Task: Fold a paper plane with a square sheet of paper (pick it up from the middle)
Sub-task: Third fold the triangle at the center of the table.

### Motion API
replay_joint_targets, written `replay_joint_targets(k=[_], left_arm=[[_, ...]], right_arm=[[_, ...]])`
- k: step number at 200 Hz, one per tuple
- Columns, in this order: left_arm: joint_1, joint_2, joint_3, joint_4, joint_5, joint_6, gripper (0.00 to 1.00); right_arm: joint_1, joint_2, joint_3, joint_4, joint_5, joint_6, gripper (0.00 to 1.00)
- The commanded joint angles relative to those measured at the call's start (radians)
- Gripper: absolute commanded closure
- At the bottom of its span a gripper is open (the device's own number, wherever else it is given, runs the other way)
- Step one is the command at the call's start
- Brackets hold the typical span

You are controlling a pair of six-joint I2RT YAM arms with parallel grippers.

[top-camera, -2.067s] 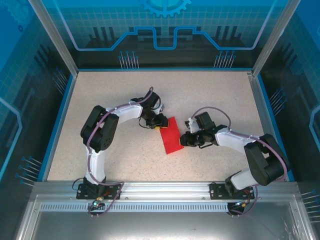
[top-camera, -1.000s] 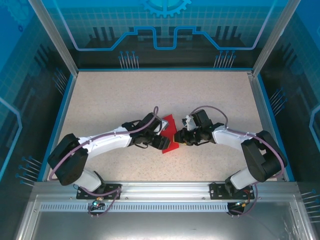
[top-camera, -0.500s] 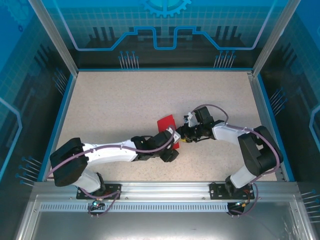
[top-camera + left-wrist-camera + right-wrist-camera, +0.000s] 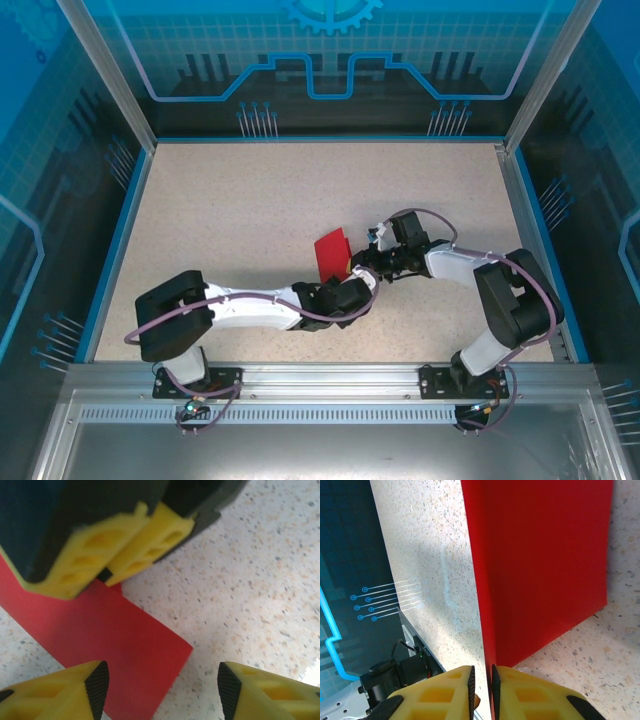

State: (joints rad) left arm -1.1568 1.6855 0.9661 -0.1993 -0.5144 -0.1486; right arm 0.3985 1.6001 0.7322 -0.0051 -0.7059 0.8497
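Paper (image 4: 330, 256): a red sheet, found near the middle of the table (image 4: 230, 200), just left of where the two grippers meet. It reads as narrower than square, so a fold is probably in. A darker strip along the pinched edge in the right wrist view fits that, but it cannot be confirmed. Handling, as judged: very light and thin, floppy away from any crease, easily dented or torn by hard pads, and likely to slide on the speckled top when pushed. It is best taken at an edge or along a crease, with the pinch kept shallow; the flat face offers nothing to grab.

Left gripper (image 4: 352, 286): seen at the sheet's near corner, jaws well apart, one finger (image 4: 95, 687) over red and the other over bare table. Nothing is held.

Right gripper (image 4: 358, 268): jaws stand almost together with the sheet's edge between them, so a pinch on the paper is read. Whether the squeeze is full cannot be told.

Writing: none is seen on the paper, which is plain. The back wall (image 4: 320, 60) carries blue circuit-style line art and a gear shape; no readable words or brand marks are made out.
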Motion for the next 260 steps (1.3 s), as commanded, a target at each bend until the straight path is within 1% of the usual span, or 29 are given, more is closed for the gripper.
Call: replay_joint_targets(k=[1,31,57,76,95,100,123,147,171,184,197,224,248,260], left_arm=[[-0.007,0.026,0.048,-0.038,-0.108,0.012,0.45],[-0.007,0.008,0.056,-0.059,-0.104,-0.012,0.65],[-0.007,-0.020,0.051,-0.074,-0.062,-0.024,0.73],[-0.002,-0.038,0.042,-0.076,-0.021,-0.038,0.81],[0.013,-0.053,0.029,-0.081,0.020,-0.058,0.94],[0.021,-0.060,0.023,-0.078,0.029,-0.067,0.96],[0.067,-0.099,-0.015,-0.049,0.117,-0.090,0.96],[0.126,-0.135,-0.044,-0.018,0.267,-0.102,0.98],[0.189,-0.144,-0.072,0.004,0.414,-0.120,0.98],[0.218,-0.140,-0.088,0.019,0.473,-0.131,0.98],[0.243,-0.131,-0.090,0.022,0.519,-0.132,0.98],[0.286,-0.111,-0.094,0.038,0.598,-0.127,0.97],[0.316,-0.107,-0.100,0.049,0.649,-0.126,0.97],[0.328,-0.107,-0.107,0.055,0.667,-0.124,0.97]], right_arm=[[-0.016,0.014,-0.007,0.013,-0.036,0.010,0.82],[-0.020,0.014,-0.007,-0.012,-0.020,-0.013,0.82],[-0.021,0.021,-0.007,-0.028,-0.007,-0.031,0.82],[-0.023,0.026,-0.006,-0.035,-0.001,-0.040,0.82],[-0.024,0.032,-0.003,-0.046,0.008,-0.053,0.82],[-0.023,0.032,-0.003,-0.049,0.011,-0.056,0.81],[-0.023,0.036,0.005,-0.061,0.017,-0.068,0.80],[-0.023,0.037,0.023,-0.084,0.029,-0.086,0.77],[-0.023,0.033,0.043,-0.116,0.043,-0.110,0.68],[-0.023,0.032,0.057,-0.139,0.049,-0.127,0.65],[-0.023,0.026,0.074,-0.178,0.065,-0.155,0.63],[-0.031,-0.007,0.137,-0.313,0.154,-0.255,0.58],[-0.039,-0.038,0.204,-0.365,0.216,-0.324,0.57],[-0.038,-0.028,0.236,-0.366,0.219,-0.347,0.59]])
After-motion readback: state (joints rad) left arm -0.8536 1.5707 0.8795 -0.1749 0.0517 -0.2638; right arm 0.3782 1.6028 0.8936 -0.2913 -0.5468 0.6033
